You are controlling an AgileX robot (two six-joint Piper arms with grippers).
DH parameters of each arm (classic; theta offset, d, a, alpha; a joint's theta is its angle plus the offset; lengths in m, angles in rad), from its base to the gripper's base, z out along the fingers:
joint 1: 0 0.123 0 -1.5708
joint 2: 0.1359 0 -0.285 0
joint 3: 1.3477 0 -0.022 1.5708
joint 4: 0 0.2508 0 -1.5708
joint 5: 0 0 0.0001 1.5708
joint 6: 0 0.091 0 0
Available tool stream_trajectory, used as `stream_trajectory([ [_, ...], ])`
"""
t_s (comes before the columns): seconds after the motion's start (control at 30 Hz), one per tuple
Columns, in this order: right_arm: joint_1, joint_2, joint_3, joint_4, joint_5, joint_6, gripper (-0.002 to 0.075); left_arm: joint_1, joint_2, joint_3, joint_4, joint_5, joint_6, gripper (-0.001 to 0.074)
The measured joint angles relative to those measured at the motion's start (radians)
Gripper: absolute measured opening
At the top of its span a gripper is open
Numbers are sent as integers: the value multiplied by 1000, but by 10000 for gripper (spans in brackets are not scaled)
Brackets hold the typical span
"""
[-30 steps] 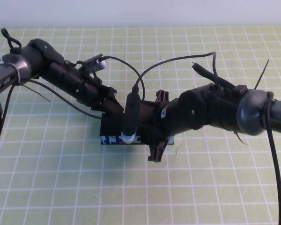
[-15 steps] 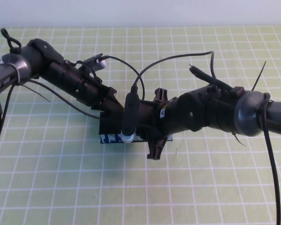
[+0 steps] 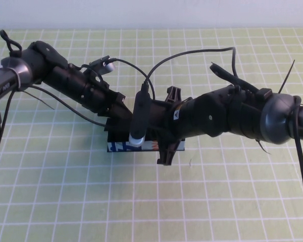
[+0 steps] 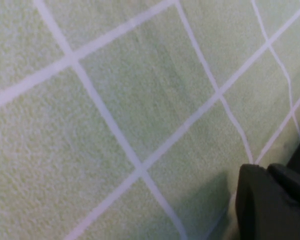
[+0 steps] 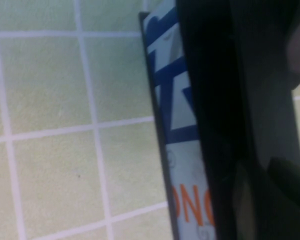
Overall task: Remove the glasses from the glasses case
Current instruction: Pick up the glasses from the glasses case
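Observation:
The glasses case lies at the middle of the table; its light blue side with dark blue and orange marks faces me, black lid on top. It also shows in the right wrist view. The glasses are hidden. My left gripper reaches down onto the case's far left part, and the arms hide its grip. My right gripper is over the case's right end with its jaws closed.
The table is covered by a green mat with a white grid. Black cables loop above both arms. The right wrist camera's cylinder hangs over the case.
Both grippers and the case have shifted slightly away from me. A little more of the case's blue side shows on the right.

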Motion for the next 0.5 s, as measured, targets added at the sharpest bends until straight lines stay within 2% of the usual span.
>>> stream_trajectory([
  [0.17, 0, -14, 0, 11, -10, 0, 0, 22, -55, 0, 4, 24, 0, -4],
  [0.37, 0, -14, 0, 24, -11, 2, -1, 81, -226, 0, 36, 28, 9, -4],
  [0.5, 0, -14, 0, 35, -11, 4, -1, 88, -337, 21, 72, 32, 39, -4],
])
